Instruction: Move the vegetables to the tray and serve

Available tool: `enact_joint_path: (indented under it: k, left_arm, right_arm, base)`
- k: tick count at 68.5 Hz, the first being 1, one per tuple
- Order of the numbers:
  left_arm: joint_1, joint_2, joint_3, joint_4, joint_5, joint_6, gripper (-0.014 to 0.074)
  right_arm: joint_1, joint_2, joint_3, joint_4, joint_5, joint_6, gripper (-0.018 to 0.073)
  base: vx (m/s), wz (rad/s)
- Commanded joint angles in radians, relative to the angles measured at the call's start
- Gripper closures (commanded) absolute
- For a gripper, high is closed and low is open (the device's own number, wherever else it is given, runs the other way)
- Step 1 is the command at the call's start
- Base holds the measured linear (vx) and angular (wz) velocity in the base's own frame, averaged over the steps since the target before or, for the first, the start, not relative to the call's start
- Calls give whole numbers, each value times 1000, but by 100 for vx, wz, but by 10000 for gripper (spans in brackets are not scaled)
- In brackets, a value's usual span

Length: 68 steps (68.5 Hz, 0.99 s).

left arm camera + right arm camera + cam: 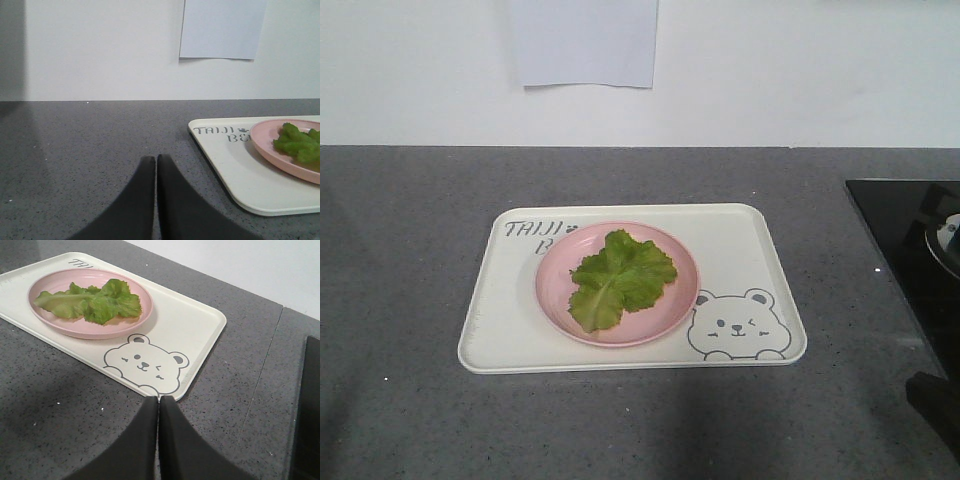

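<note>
Grey counter (410, 250) | ruffled green lettuce leaf (620, 277) on pink plate (558, 290), cream tray (760, 260) | both pincers (156, 162) (159, 401) pressed together, empty

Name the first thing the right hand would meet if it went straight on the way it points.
Probably the tray: the shut right hand points at its near corner rim, beside the bear drawing.

Only the fingers show, none of the arms. Left gripper (156, 159): two matte black plastic fingers (137, 205), smooth, curved outer edges flaring wide toward the frame bottom, tapering to narrow tips, thin straight seam between them. Right gripper (159, 399): same pair of matte black fingers (185, 445), same flared-to-pointed shape, same thin seam. No cables, screws or markings visible on either.
</note>
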Motion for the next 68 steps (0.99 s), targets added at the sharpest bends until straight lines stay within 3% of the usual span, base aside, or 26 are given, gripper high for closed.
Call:
enact_joint_path:
  k: [1, 22, 34, 44, 60, 68]
  left_arm:
    - [2, -14, 27, -2, -78, -11, 602]
    - [2, -14, 27, -2, -78, -11, 602]
    - [2, -14, 27, -2, -78, -11, 602]
    - [2, -14, 27, -2, -78, -11, 602]
    - [2, -14, 27, -2, -78, -11, 602]
    - [2, -14, 27, -2, -78, -11, 602]
  right_arm:
    - [0, 7, -28, 16, -62, -5, 565]
    - [0, 7, -27, -21, -59, -10, 565]
    - [0, -43, 56, -39, -192, 58, 565]
    - [0, -161, 165, -157, -289, 268, 565]
    - [0, -340, 286, -558, -299, 790, 563]
    - [0, -396, 339, -657, -312, 922, 561]
  base:
    - [0, 0]
    - [0, 0]
    - [0, 0]
    - [0, 0]
    - [0, 0]
    - [0, 0]
